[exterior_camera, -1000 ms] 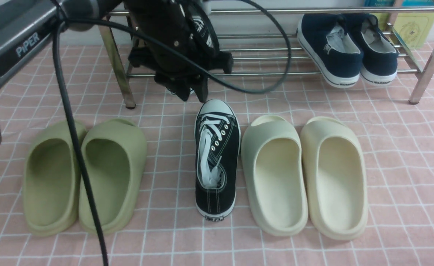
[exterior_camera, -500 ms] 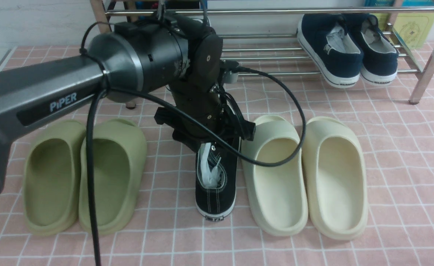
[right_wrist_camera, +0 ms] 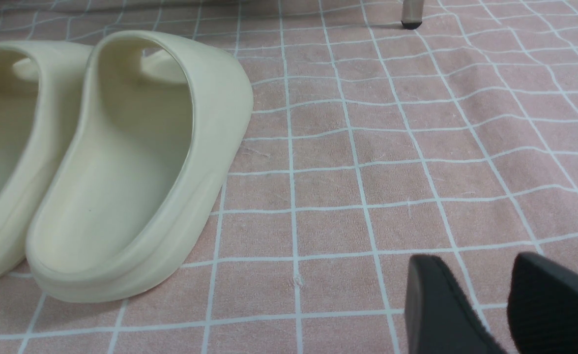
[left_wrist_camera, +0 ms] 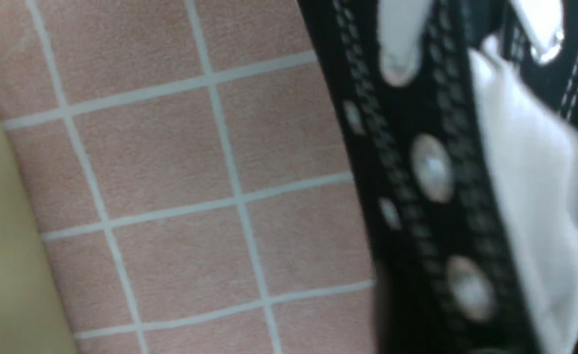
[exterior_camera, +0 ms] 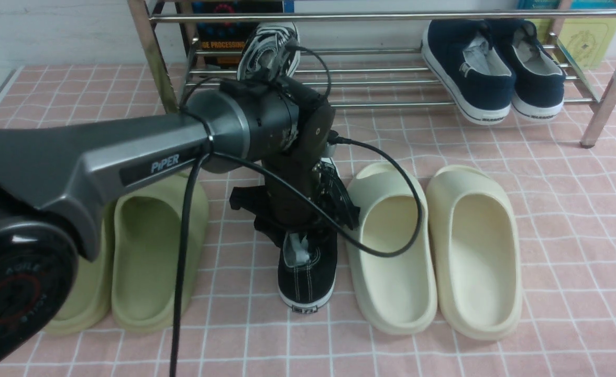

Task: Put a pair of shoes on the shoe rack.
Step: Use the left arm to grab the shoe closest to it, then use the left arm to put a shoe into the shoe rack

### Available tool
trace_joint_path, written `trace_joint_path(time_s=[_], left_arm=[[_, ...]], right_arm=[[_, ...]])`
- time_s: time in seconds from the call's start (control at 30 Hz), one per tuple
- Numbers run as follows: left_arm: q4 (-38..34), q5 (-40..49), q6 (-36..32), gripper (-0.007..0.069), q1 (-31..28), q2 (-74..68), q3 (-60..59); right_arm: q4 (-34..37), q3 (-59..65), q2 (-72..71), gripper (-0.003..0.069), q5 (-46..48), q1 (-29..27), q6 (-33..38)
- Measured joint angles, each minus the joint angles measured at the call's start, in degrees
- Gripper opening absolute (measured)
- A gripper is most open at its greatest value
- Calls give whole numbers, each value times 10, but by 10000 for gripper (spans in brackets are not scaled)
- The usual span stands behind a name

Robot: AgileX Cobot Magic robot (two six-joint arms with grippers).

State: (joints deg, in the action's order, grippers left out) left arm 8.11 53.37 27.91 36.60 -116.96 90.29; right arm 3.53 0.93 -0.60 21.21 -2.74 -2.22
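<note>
One black sneaker (exterior_camera: 268, 47) lies tilted on the lower bars of the chrome shoe rack (exterior_camera: 392, 15), left of centre. The other black sneaker (exterior_camera: 308, 272) stands on the floor between the slipper pairs, heel toward me. My left gripper (exterior_camera: 297, 235) is down on its laced middle and its body hides the fingers. In the left wrist view the sneaker's eyelet wall (left_wrist_camera: 417, 147) fills the jaws' place with no gap showing. My right gripper (right_wrist_camera: 490, 295) hovers open over bare cloth, nothing between its fingers.
Olive-green slippers (exterior_camera: 151, 246) stand left of the floor sneaker and cream slippers (exterior_camera: 392, 246) right of it, both close. Navy slip-on shoes (exterior_camera: 491, 68) occupy the rack's right end. A rack leg (right_wrist_camera: 411, 14) stands on the pink checked cloth.
My left arm drew back from the rack, leaving one sneaker on its bars, and came down onto the sneaker on the floor. Its jaws opened and then narrowed. The right gripper stayed still.
</note>
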Motion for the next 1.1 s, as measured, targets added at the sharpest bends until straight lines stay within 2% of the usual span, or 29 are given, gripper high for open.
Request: trace_joint_path(time_s=[0.1, 0.2, 0.53, 0.9, 1.1], left_arm=[[14, 8, 16, 84, -1, 0, 5], [18, 13, 22, 29, -1, 11, 21], [35, 10, 19, 27, -4, 35, 169], [-18, -11, 14, 27, -74, -112, 331], [-11, -78, 14, 27, -82, -158, 387]], right_arm=[[0, 0, 0, 237, 0, 0, 0], [0, 0, 0, 237, 0, 0, 0], [0, 0, 0, 239, 0, 0, 0], [0, 0, 0, 239, 0, 0, 0], [0, 0, 0, 239, 0, 0, 0]])
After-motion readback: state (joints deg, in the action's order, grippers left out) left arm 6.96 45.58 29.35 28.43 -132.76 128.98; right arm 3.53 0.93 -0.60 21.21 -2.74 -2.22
